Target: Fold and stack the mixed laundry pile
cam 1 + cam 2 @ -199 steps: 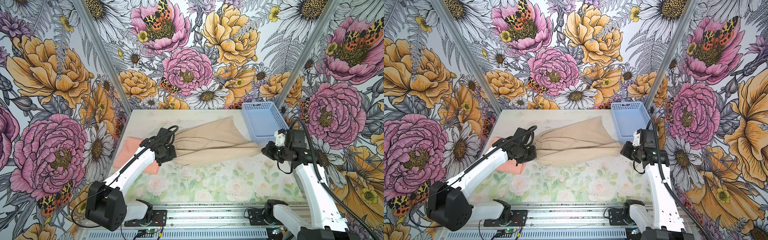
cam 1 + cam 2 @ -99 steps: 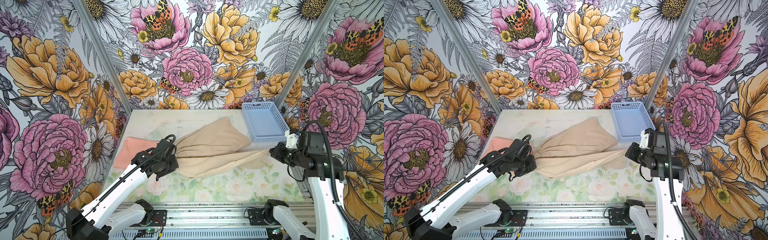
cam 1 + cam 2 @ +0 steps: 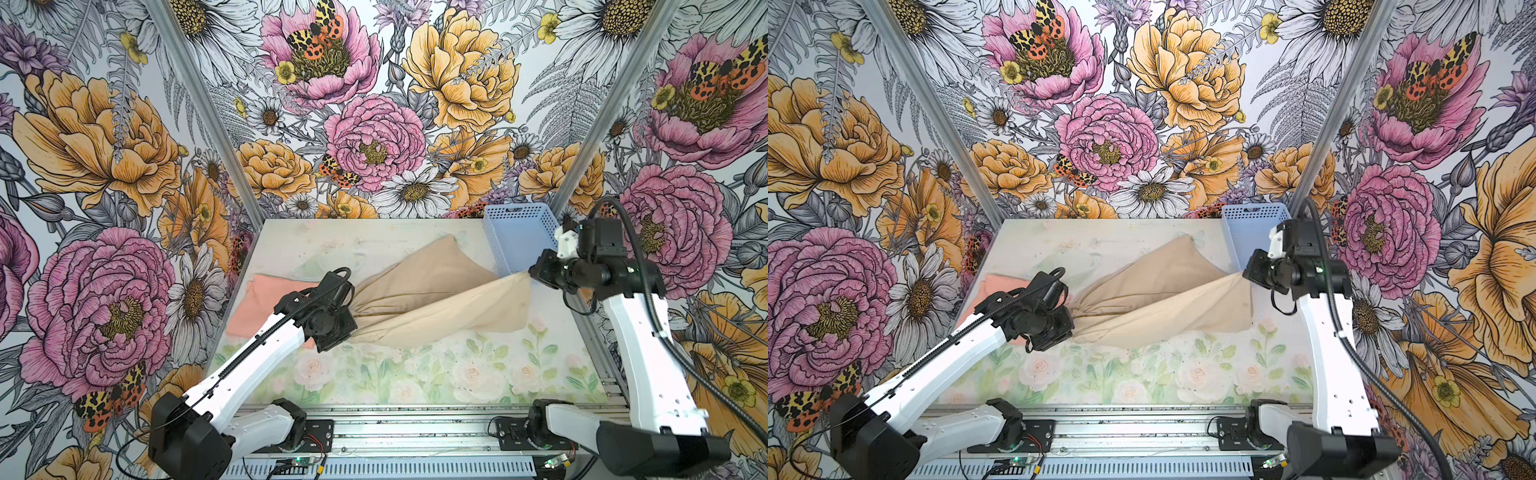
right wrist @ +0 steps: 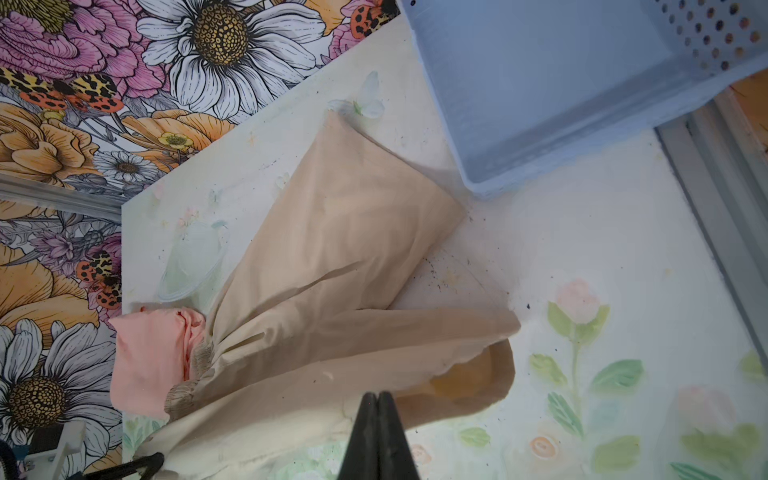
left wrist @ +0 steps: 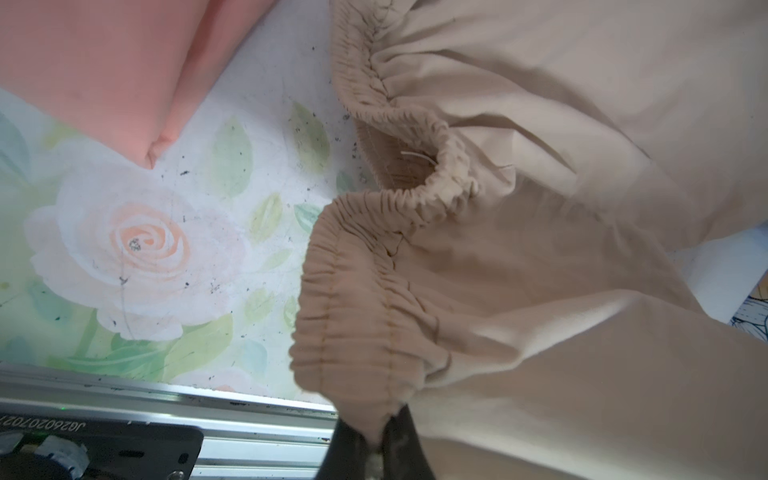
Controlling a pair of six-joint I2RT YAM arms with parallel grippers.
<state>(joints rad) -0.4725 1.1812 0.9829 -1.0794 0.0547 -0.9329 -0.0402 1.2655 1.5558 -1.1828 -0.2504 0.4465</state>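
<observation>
Stretching across the middle of the surface (image 3: 415, 374), the beige-tan garment (image 3: 432, 291) spans between both arms. The left hand (image 3: 348, 328) is clamped on its gathered waistband, and the right hand (image 3: 533, 274) is pinched tight on the opposite end, raised just beside the blue basket (image 3: 517, 210). The peach-pink T-shirt (image 3: 257, 299) lies flat at the left, partly under the left arm.

Floral-print table (image 3: 415, 374): peach T-shirt (image 3: 257, 299) left, probably folded; beige garment (image 3: 428, 286) centre, partly resting; blue basket (image 3: 519, 245) far-right corner.
</observation>
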